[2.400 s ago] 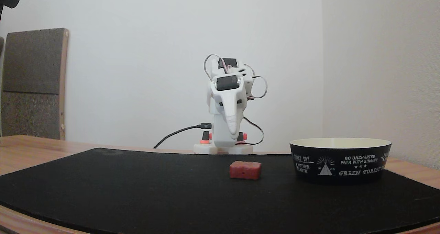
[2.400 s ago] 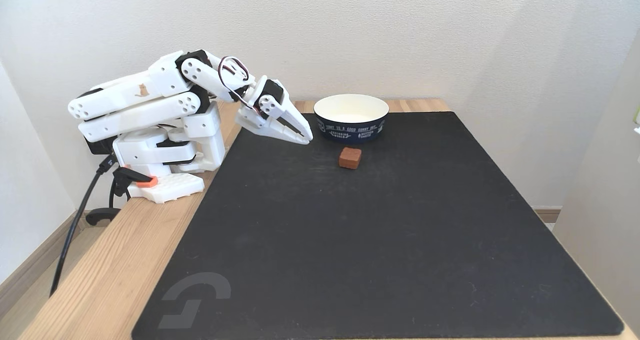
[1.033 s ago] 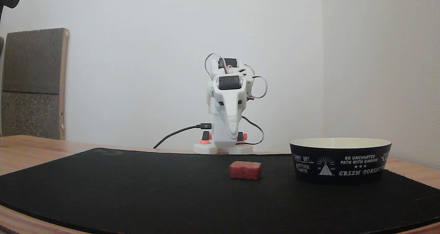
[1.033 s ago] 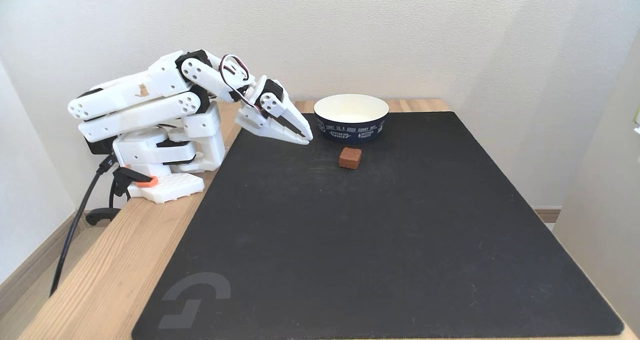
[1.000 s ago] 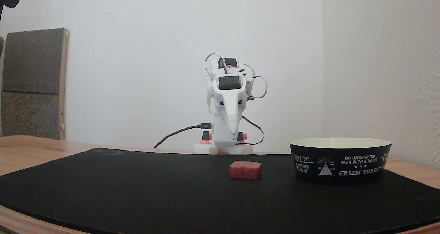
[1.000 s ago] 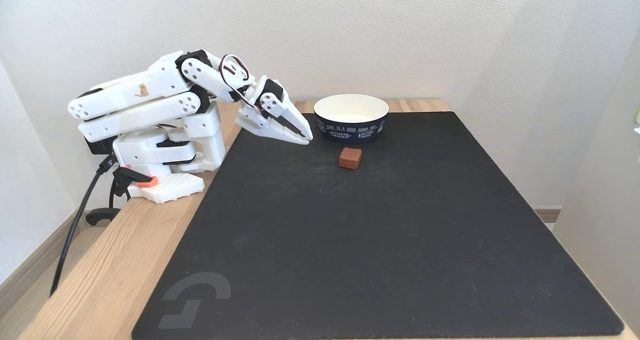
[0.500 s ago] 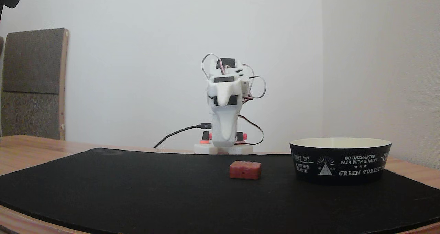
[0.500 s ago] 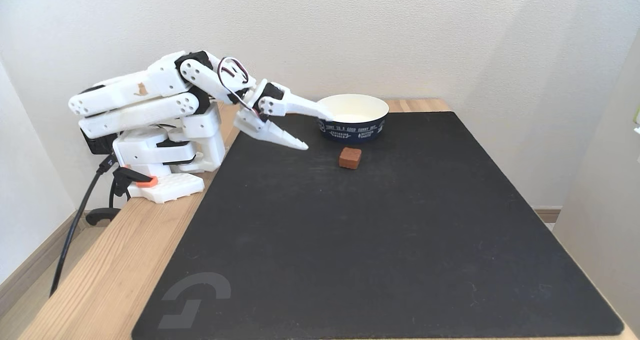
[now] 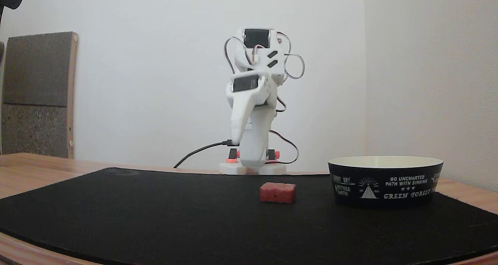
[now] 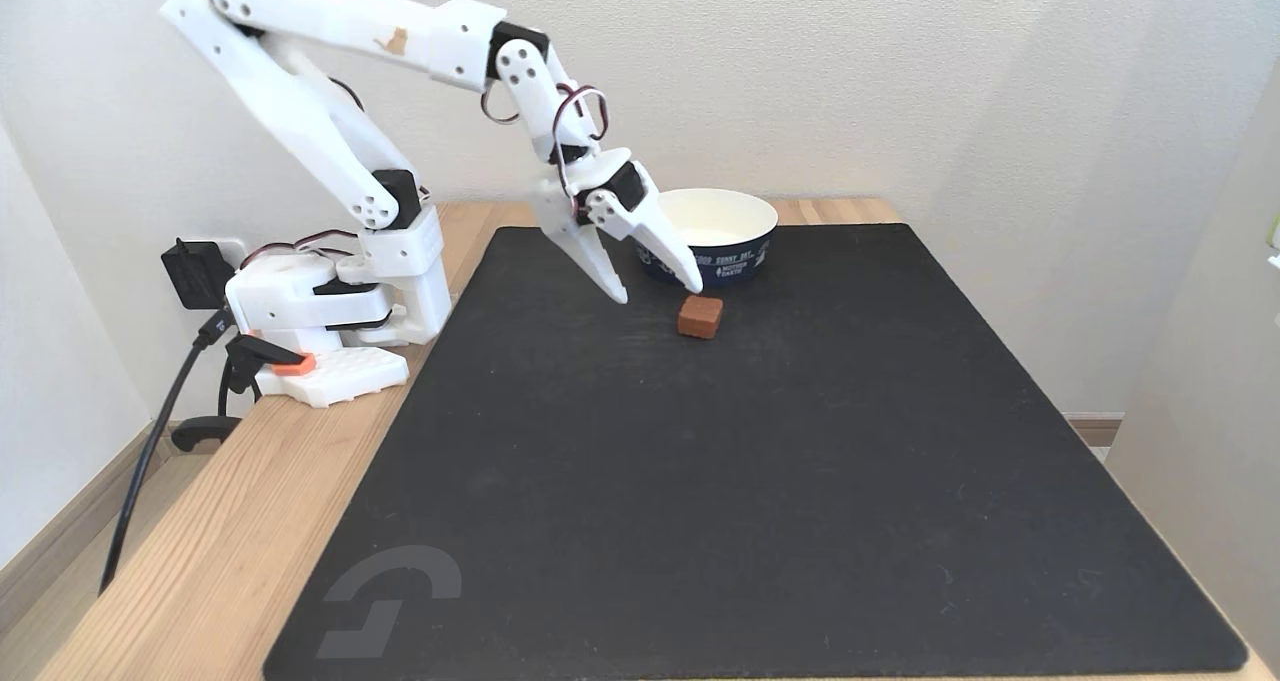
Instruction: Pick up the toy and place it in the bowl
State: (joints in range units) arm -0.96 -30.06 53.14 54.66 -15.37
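Reaching out from its white base (image 10: 330,306) at the mat's edge, the white arm (image 10: 340,21) points its gripper (image 10: 658,293) steeply down, jaws spread wide and empty. In a fixed view from above, the 2 fingertips (image 10: 620,296) hang just beside the toy (image 10: 700,316), one on its left side and the other just past its top edge as that view shows it, and apart from it; the far finger's tip overlaps the bowl's dark side in the picture. How high the tips stand above the mat cannot be told from this view.

The toy, a small dull-red block, lies flat on the black mat (image 10: 760,481), close in front of the bowl (image 10: 740,256) and not touching it. In a fixed view from table height, the toy (image 9: 277,192) shows a tiny dark dot on its near face, and the bowl (image 9: 385,183) stands to its right with a clear gap between them. That bowl is black outside with white lettering and a tent emblem, cream inside. The gripper (image 9: 249,152) faces the low camera end-on there, so the gap between the jaws is hard to read.

The mat lies on a wooden table (image 10: 240,521). A black cable (image 10: 150,461) runs down from the base past the table's edge. A brown panel (image 9: 37,93) leans against the wall (image 9: 155,62) at the left of the low view.
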